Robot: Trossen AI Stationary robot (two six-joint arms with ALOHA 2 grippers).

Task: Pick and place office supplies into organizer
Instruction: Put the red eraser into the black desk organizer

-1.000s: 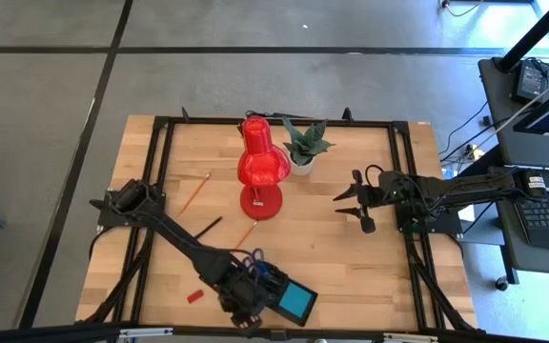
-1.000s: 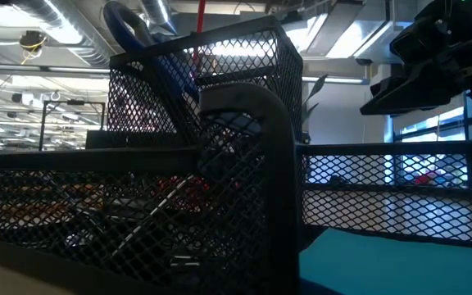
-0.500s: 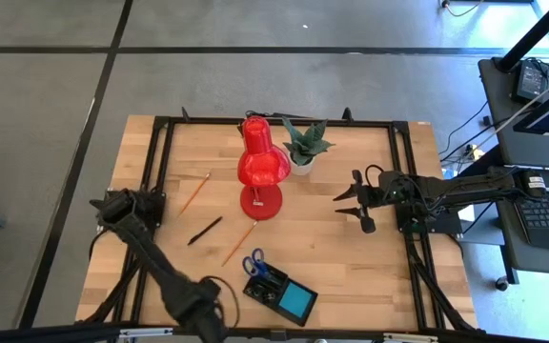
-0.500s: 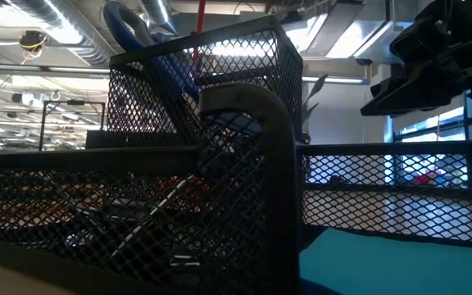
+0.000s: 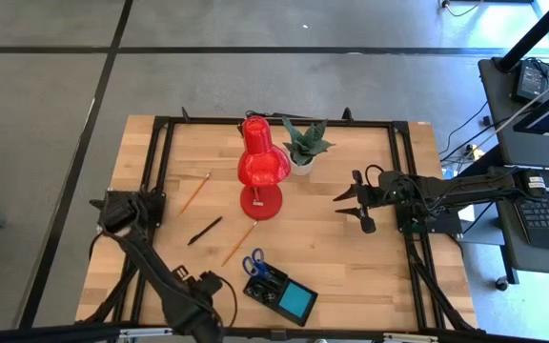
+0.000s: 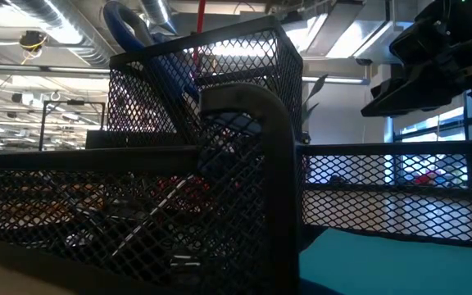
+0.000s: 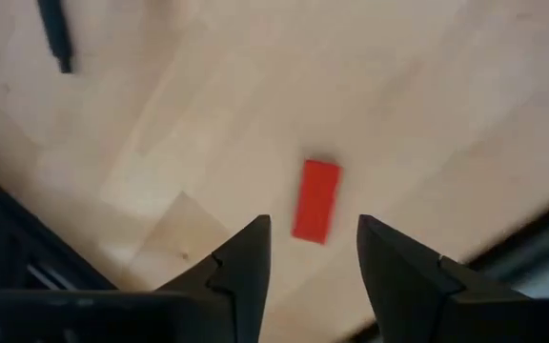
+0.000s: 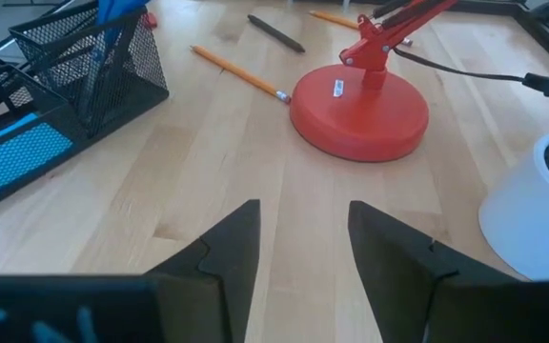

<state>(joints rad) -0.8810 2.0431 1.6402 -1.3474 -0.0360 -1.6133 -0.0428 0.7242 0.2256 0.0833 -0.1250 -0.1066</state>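
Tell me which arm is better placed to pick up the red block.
The left. Its tool hangs open right over the red block, which lies free on the table. The right tool waits open across the table, beyond the lamp, far from the block.

Wooden table [image 5: 351, 257], bearing red lamp [image 5: 261, 167], potted plant [image 5: 303, 145], pencils [image 5: 193, 193], pen [image 5: 204, 230], mesh organizer [image 5: 279, 291], red block [image 7: 315, 199].
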